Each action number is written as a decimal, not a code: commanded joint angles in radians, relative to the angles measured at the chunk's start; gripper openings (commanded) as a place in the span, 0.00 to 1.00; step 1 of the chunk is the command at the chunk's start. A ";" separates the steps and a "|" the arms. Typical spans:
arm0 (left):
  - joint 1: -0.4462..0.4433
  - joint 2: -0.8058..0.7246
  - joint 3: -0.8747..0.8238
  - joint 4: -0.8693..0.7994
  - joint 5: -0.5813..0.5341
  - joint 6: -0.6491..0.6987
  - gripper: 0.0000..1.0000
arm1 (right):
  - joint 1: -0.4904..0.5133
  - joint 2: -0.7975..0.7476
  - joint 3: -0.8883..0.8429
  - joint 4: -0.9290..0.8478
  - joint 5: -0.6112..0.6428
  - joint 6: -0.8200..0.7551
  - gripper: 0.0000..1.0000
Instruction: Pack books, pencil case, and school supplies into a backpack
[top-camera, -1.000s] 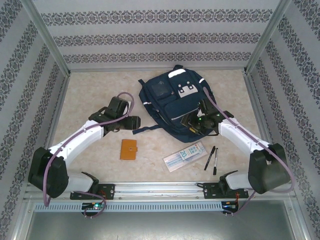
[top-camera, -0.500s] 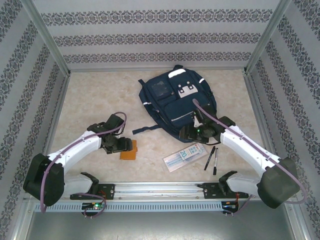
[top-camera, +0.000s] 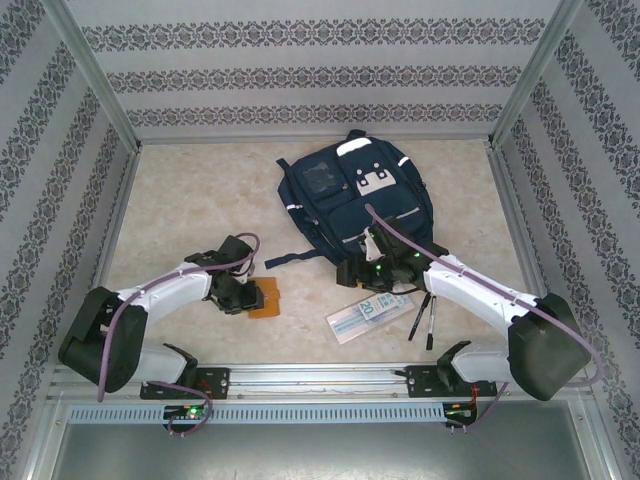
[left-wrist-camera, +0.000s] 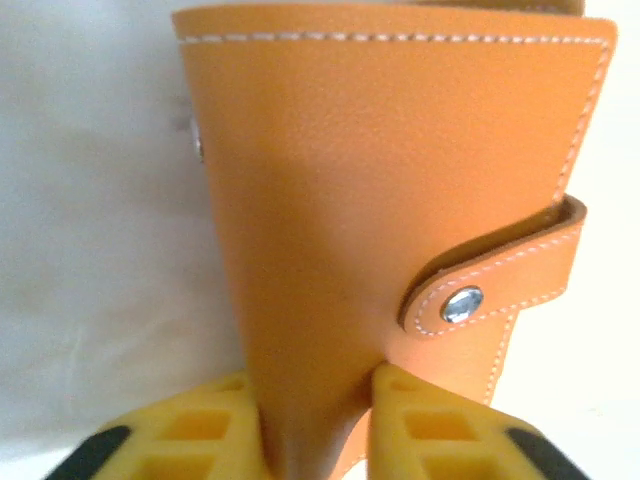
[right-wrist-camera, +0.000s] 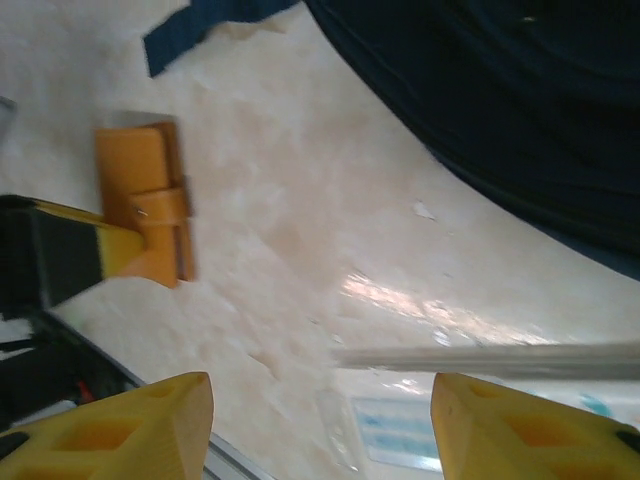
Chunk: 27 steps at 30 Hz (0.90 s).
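Observation:
The small orange notebook (top-camera: 265, 299) with a clasp tab lies on the table, left of centre. My left gripper (top-camera: 246, 292) is shut on its near edge. In the left wrist view the yellow fingers (left-wrist-camera: 200, 430) pinch the notebook's cover (left-wrist-camera: 380, 180). The navy backpack (top-camera: 355, 200) lies flat at the back centre. My right gripper (top-camera: 356, 272) hovers open at the backpack's lower edge, near the pencil case (top-camera: 370, 312). In the right wrist view the case (right-wrist-camera: 400, 428) lies near the open gripper (right-wrist-camera: 320, 430), with nothing between the fingers. Two black pens (top-camera: 424, 318) lie to the right of the case.
A dark blue backpack strap (top-camera: 290, 258) trails onto the table between the two grippers. Patterned walls and metal posts enclose the table on three sides. A metal rail (top-camera: 320, 378) runs along the near edge.
My left gripper came down to the notebook and closed on its edge. My right arm shifted a little left at the backpack's lower edge, near the pencil case.

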 joint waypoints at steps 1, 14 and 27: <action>-0.010 -0.004 -0.045 0.065 0.050 0.003 0.14 | 0.017 0.005 -0.024 0.155 -0.068 0.069 0.60; -0.013 -0.209 0.038 0.123 0.286 -0.124 0.00 | 0.049 0.174 -0.002 0.331 -0.319 0.078 0.63; -0.045 -0.246 0.002 0.255 0.379 -0.256 0.00 | 0.049 0.190 -0.065 0.564 -0.435 0.193 0.67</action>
